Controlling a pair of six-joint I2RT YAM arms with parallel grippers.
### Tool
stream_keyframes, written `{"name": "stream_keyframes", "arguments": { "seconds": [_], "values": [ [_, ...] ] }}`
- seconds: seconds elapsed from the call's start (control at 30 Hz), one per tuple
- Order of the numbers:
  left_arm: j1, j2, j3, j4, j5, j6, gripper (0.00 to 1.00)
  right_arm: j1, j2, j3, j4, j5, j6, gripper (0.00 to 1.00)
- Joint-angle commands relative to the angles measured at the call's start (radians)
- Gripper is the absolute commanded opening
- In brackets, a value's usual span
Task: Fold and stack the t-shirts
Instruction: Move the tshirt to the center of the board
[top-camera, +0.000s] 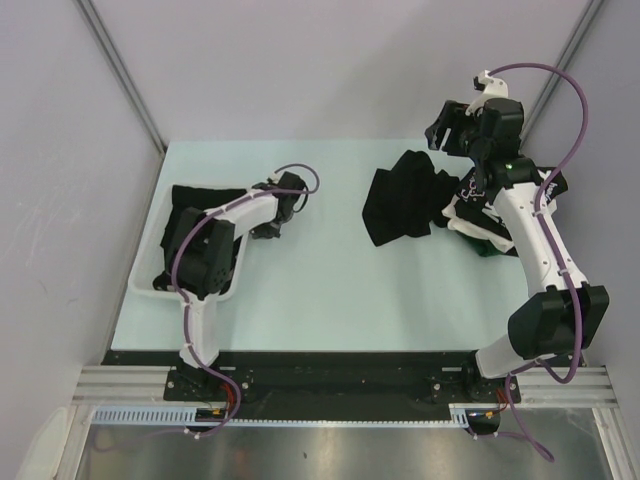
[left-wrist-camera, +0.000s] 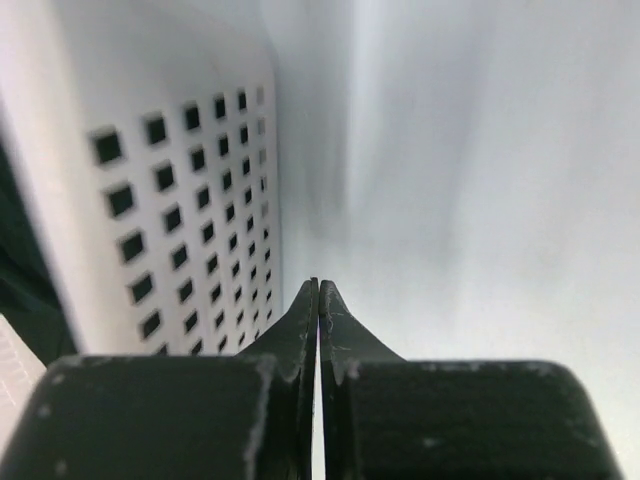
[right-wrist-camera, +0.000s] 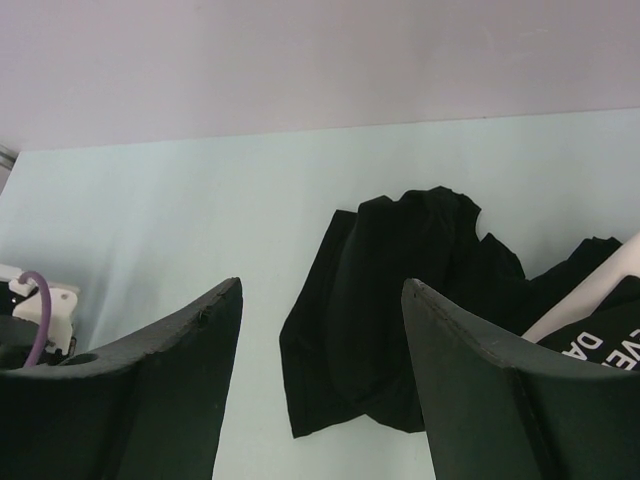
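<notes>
A crumpled black t-shirt (top-camera: 403, 200) lies on the pale table right of centre; it also shows in the right wrist view (right-wrist-camera: 400, 300). A second black t-shirt with white block lettering (top-camera: 468, 193) lies bunched beside it under my right arm, and its edge shows in the right wrist view (right-wrist-camera: 600, 345). More black cloth (top-camera: 195, 200) lies in the white mesh basket. My right gripper (top-camera: 445, 128) is open and empty, held high above the far side of the shirts (right-wrist-camera: 322, 295). My left gripper (top-camera: 270, 228) is shut on nothing, low next to the basket (left-wrist-camera: 319, 292).
The white plastic mesh basket (top-camera: 145, 272) stands at the table's left edge; its perforated wall (left-wrist-camera: 190, 220) fills the left of the left wrist view. Something green (top-camera: 490, 250) shows under the lettered shirt. Grey walls close in the table at the back and sides.
</notes>
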Motion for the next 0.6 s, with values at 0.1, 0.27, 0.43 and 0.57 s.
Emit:
{"name": "stream_keyframes", "arguments": {
  "seconds": [0.1, 0.27, 0.43, 0.57],
  "values": [
    [0.005, -0.020, 0.292, -0.007, 0.057, 0.084, 0.00, -0.005, -0.001, 0.004, 0.043, -0.010, -0.008, 0.70],
    [0.013, 0.104, 0.568, -0.047, 0.054, 0.114, 0.00, -0.003, -0.002, -0.014, 0.036, -0.010, -0.004, 0.70],
    [0.056, 0.165, 0.602, 0.000, 0.071, 0.093, 0.00, 0.009, -0.016, -0.048, 0.027, 0.005, -0.020, 0.70],
    [0.082, 0.218, 0.634, 0.078, 0.054, 0.116, 0.00, 0.029, -0.024, -0.080, 0.015, 0.017, -0.038, 0.70]
  ]
}}
